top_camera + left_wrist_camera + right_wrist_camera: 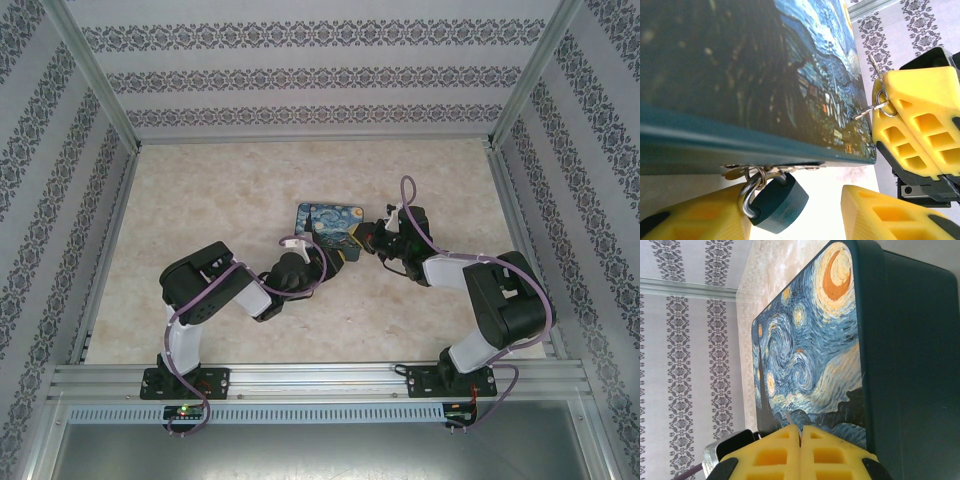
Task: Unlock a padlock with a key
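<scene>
Top external view: the painted tin (330, 222) is seen mid-table (200, 200), w/ the L gripper (335, 258) set at the tin's near edge and the R gripper (371, 240) set just beside the tin's right edge. Left wrist view: the padlock (779, 206) is seen hanging under the tin's front rim, its shackle (747, 197) looped through the hasp (765, 171) fixed to that rim. The L gripper's yellow fingers (695, 222) are held spread, one on each side of the padlock below the tin. The lock is seen close against one finger & clear of the other, so nothing is pinched. Off the tin's right corner the key (866, 112) is seen pinched, w/ its ring (882, 100), at the tips of the R gripper. A 2nd thin blade is seen sticking up from the ring. Key & padlock are well apart, w/ the key not in the lock. Right wrist view: the R gripper's fingers (830, 455) are pressed together just in front of the tin's lid. A thin metal sliver is seen poking out between the tips toward the lid.
</scene>
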You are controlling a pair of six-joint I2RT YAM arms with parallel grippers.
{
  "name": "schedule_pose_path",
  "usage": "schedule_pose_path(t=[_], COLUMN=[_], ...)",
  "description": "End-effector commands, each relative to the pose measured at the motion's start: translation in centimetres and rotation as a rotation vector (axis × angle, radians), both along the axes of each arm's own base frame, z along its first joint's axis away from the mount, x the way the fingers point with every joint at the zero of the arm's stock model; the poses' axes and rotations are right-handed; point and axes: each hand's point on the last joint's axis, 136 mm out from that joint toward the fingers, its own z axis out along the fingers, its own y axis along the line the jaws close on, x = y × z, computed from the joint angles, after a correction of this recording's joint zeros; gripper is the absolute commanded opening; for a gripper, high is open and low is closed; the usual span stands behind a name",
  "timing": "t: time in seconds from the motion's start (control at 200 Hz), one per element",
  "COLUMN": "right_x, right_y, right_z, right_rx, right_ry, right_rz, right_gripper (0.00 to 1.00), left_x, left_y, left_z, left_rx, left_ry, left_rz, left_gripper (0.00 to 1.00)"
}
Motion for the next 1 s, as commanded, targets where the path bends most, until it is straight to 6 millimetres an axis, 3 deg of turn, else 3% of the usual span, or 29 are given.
schedule_pose_path(t=[0.0, 0.205, 0.57, 0.994], right_x=[-0.4, -0.5, -0.5, -0.6], right_y=[-0.3, -0.4, -0.3, -0.4], right_z=[-1.9, -2.2, -2.4, -2.3], right_rx=[-0.028, -0.031, -0.03, -0.03], right_ry=[0.048, 0.052, 0.057, 0.056], right_rz=[-0.01, -0.012, -0.01, -0.01], right_gripper=[0.0, 0.0, 0.0, 0.0], left_x=[-0.3, -0.1, -0.8, -0.3], left_y=[-0.7, 0.0, -0.6, 0.6], left_z=[1.9, 0.6, 1.9, -0.6], left_rx=[-0.065, -0.077, -0.086, -0.027], left_ry=[-0.037, -0.01, -0.037, 0.017], left_rz=[0.003, 0.057, 0.048, 0.121], left_gripper=[0.49, 0.42, 0.43, 0.39])
